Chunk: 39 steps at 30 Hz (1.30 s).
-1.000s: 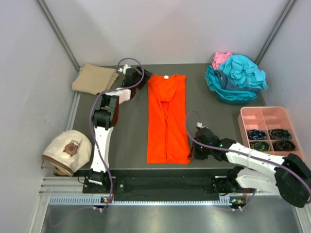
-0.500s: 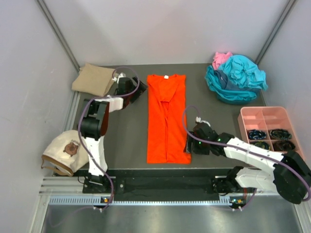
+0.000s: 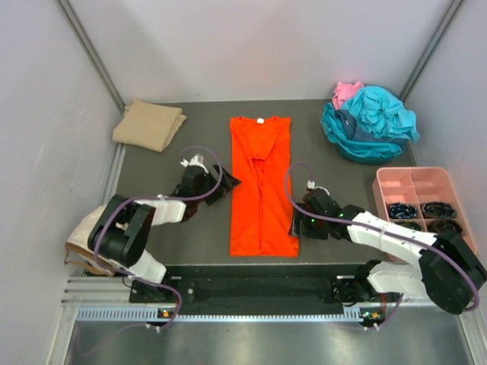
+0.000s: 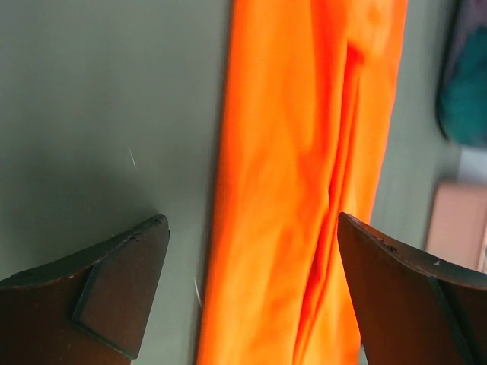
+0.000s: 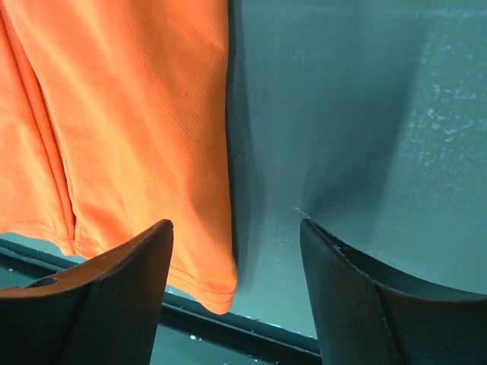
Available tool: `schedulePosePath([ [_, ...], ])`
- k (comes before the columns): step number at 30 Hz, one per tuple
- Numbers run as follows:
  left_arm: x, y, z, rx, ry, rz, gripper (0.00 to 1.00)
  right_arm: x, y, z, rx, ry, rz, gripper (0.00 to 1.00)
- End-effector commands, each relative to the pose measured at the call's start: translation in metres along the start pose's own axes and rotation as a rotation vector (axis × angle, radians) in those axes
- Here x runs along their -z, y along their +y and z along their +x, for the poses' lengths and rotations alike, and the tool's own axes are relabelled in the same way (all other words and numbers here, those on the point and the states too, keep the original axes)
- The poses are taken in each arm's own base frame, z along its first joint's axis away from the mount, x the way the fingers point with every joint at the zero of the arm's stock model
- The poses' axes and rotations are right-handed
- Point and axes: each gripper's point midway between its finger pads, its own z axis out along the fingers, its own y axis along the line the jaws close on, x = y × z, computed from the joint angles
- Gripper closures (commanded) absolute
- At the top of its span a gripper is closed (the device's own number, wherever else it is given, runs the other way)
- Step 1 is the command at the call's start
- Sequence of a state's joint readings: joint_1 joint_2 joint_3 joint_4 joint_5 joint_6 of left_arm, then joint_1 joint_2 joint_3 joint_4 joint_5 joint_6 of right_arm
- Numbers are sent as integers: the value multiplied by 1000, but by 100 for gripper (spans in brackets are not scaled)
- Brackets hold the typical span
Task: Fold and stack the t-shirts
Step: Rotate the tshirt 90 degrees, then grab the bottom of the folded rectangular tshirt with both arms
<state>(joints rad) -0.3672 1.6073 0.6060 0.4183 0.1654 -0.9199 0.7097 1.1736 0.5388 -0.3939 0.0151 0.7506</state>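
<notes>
An orange t-shirt lies flat as a long narrow strip down the middle of the table, collar at the back. A tan t-shirt sits folded at the back left. Teal t-shirts and a pink one are heaped at the back right. My left gripper hangs open at the strip's left edge, about halfway along. In the left wrist view its gripper spans orange cloth with nothing gripped. My right gripper stands open by the near right hem; in its wrist view the gripper frames the hem corner.
A pink compartment tray with dark items stands at the right edge. A cream cap-like thing lies off the mat at the near left. The black front rail runs just beyond the shirt's hem.
The left arm swung from the shirt's collar end down to the middle of its left edge, jaws opening wide. The right gripper opened off the hem corner and shifted slightly back.
</notes>
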Motion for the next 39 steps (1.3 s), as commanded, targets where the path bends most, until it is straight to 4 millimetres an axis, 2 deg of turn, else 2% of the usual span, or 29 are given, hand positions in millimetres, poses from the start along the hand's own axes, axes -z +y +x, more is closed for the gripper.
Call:
schedulePosePath([
  [1,45,80,107,61,316,-252,1,-2,12,-10,12,-17,-53,32],
  [7,95,95,135,57,364,-266,1,-10,10,-3,-11,-9,-62,34],
  [8,109,102,142,56,381,-286,1,-10,10,-3,-14,-11,-64,34],
  [11,130,109,147,36,368,-280,1,-11,6,5,-31,-8,-71,34],
  [13,143,120,158,23,394,-286,3,-12,2,11,-44,-7,-78,34],
  [14,145,113,155,18,371,-242,2,-14,-2,15,-50,-3,-71,34],
  [17,150,110,160,12,371,-200,5,-13,-6,18,-54,-8,-70,34],
  [24,154,109,166,-44,390,-228,14,-2,-12,26,-84,-23,-72,36],
  [31,153,99,168,-134,385,-252,22,3,-11,52,-72,1,-57,36],
  [33,152,100,170,-135,381,-260,32,2,-7,60,-80,12,-68,37],
  [39,148,98,174,-132,381,-260,47,-1,-6,74,-107,32,-80,37],
])
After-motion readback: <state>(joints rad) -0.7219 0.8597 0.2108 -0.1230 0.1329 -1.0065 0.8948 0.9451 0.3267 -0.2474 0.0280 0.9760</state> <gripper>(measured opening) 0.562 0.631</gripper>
